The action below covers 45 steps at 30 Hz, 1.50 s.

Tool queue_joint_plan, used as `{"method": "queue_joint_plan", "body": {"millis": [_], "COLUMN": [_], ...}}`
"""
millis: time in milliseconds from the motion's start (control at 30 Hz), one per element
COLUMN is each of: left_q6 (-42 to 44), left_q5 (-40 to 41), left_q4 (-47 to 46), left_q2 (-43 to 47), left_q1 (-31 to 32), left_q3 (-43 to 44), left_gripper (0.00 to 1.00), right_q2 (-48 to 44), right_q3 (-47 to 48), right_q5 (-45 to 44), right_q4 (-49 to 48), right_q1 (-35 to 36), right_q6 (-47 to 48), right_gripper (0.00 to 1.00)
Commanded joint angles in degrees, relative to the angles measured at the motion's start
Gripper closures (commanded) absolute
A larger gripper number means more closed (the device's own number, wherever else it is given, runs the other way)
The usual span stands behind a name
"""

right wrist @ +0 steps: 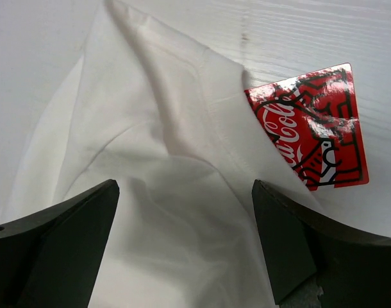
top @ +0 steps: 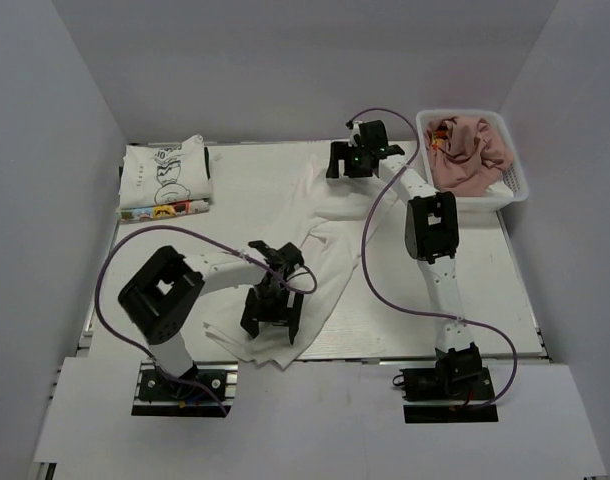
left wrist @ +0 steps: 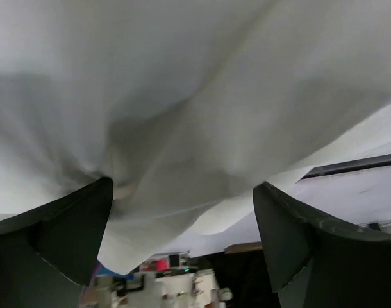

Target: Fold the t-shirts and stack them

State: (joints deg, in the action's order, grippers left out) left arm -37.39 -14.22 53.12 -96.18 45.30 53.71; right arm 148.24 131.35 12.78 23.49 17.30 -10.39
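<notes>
A white t-shirt [top: 335, 270] lies crumpled and spread across the middle of the table. Its red Coca-Cola print [right wrist: 307, 135] peeks out from under a fold in the right wrist view. My left gripper [top: 270, 318] is open over the shirt's near-left part, and white cloth [left wrist: 195, 115] fills the space between its fingers [left wrist: 67, 224]. My right gripper [top: 357, 158] is open just above the shirt's far end [right wrist: 150, 160]. A folded white t-shirt with a black cartoon drawing [top: 165, 180] lies at the far left. A dusty-pink t-shirt [top: 470, 150] sits bunched in the basket.
The white lattice basket [top: 515, 185] stands at the far right corner. Purple cables [top: 370, 270] loop over both arms. White walls close in the table at the left, back and right. The table's near edge [left wrist: 349, 167] shows in the left wrist view.
</notes>
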Motion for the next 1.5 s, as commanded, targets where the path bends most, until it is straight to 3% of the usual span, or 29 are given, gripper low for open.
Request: {"method": "queue_joint_plan", "body": {"millis": [0,167,300,433,467,600,733,933,1067,1433,1467], "left_q6": [3.8,7.2,9.8,12.7,12.7,13.8,14.5,15.1,15.6,18.0,18.0], "left_q5": [2.4,15.4,21.4,20.0,19.4,16.3,16.9,9.0,8.2,-1.7,-2.9], "left_q4": [5.3,9.4,8.7,1.7,0.5,-2.8,-4.6,-8.6,-10.6,-15.4,-15.4], "left_q2": [-3.1,-4.5,-4.5,-5.6,-6.4,-8.1,-8.1,-8.1,-9.3,-20.8,-23.6], "left_q1": [2.5,3.1,3.7,3.7,3.7,3.7,3.7,3.7,3.7,3.7,3.7], "left_q3": [7.3,19.4,21.0,14.6,13.7,11.4,10.9,8.0,9.1,24.8,28.0], "left_gripper": [0.0,0.0,0.0,0.0,0.0,0.0,0.0,0.0,0.0,0.0,0.0], "right_q2": [-1.2,-10.3,-20.0,-26.3,-30.2,-36.6,-37.8,-33.1,-25.8,-6.4,-3.5], "right_q3": [-1.4,-0.5,-8.9,-17.5,-25.0,-39.0,-43.3,-42.2,-35.8,-13.7,-6.9], "right_q5": [3.9,-2.2,-9.1,-9.6,-9.5,-9.1,-10.2,-12.5,-14.8,-7.0,-5.8], "right_q4": [-1.1,-0.3,4.8,11.9,11.8,6.2,5.9,7.5,11.4,14.0,14.0], "right_q1": [1.3,2.6,5.1,7.1,7.3,9.5,11.2,10.9,9.8,3.9,3.1], "right_q6": [4.4,6.0,3.2,-0.8,-2.9,-7.6,-9.4,-8.2,-7.9,-6.2,-5.9], "right_gripper": [0.1,0.1,0.1,0.1,0.1,0.1,0.1,0.1,0.1,0.1,0.1]}}
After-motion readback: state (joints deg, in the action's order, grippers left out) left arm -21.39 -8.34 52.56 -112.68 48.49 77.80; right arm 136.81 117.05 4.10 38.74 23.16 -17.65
